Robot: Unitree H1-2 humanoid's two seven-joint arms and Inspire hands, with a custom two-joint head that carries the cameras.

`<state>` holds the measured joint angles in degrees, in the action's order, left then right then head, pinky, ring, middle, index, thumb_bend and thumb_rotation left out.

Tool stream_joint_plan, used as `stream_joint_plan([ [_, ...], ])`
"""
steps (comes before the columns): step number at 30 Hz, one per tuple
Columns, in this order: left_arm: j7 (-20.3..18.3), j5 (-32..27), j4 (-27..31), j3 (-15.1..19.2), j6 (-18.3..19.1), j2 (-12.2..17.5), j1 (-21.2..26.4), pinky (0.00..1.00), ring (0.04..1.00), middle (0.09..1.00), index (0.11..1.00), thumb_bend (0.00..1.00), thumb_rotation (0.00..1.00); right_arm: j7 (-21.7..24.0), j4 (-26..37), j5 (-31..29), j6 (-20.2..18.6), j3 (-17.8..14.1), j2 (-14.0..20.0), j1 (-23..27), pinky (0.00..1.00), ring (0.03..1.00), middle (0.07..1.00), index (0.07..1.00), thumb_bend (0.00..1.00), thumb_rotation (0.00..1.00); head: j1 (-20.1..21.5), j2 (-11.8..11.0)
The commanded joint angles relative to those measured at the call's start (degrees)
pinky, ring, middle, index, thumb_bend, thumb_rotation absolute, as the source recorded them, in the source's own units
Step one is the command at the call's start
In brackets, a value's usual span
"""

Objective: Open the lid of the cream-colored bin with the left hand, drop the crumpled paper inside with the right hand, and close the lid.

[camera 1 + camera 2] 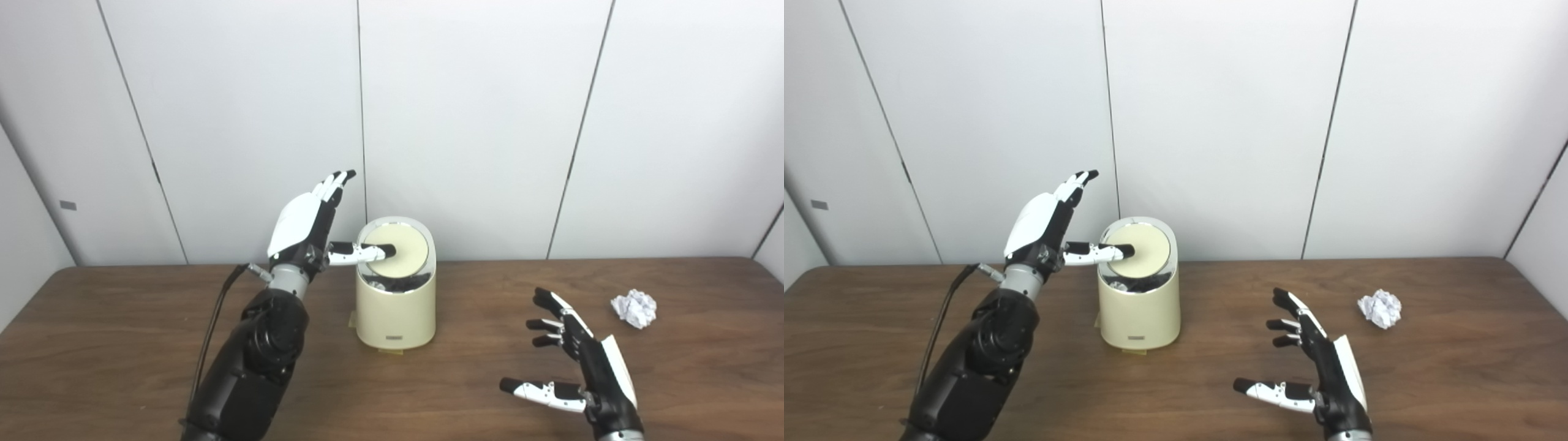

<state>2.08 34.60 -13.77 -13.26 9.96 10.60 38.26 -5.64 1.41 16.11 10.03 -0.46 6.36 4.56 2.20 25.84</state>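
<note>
left hand [304, 228] spread, thumb on bin [396, 309] lid [398, 250]; right hand [582, 358] spread; bin label unreadable.

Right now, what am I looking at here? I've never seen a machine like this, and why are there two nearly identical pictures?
This is a humanoid robot seen through its own eyes: two cameras sit side by side on its head, so the two pictures show one scene from slightly different spots. The dark arms rising from the bottom edge are its own, each ending in a hand with fingers and a thumb.

On the brown table stands a cream bin. The left hand is raised beside it, fingers pointing up, with its thumb reaching onto the round lid, which is still shut. The right hand is open over the table, holding nothing. The crumpled paper lies on the table beyond the right hand, untouched.

Neither hand grips anything.
</note>
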Motion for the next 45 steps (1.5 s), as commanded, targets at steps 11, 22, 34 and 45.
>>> stream_joint_plan([
  [11,-0.18,4.13,-0.77,-2.86,0.89,1.04,4.15,1.0,1.0,1.0,1.0,1.0,0.34,-0.8,1.68,0.28,1.95,-0.13,0.19,1.88,0.61,0.725,0.863,0.873,0.77,0.13,-0.7,0.67],
  [22,2.55,9.64,-4.24,-6.33,0.63,0.74,4.91,1.0,1.0,1.0,1.0,1.0,0.35,-0.54,2.05,-0.1,2.0,0.12,-0.24,2.14,0.61,0.729,0.858,0.867,0.77,0.11,-0.21,1.07],
  [34,1.92,15.52,-7.73,-11.03,3.3,1.37,7.45,1.0,1.0,1.0,1.0,1.0,0.26,-0.71,2.4,0.15,1.75,0.09,-0.62,2.31,0.61,0.726,0.856,0.864,0.78,0.1,0.09,1.54],
  [45,-9.73,21.33,-7.43,-18.94,4.96,5.7,9.12,1.0,1.0,1.0,1.0,1.0,0.07,-0.7,2.86,-0.01,1.5,-0.1,-0.62,2.32,0.61,0.73,0.858,0.865,0.77,0.09,-0.12,1.71],
])
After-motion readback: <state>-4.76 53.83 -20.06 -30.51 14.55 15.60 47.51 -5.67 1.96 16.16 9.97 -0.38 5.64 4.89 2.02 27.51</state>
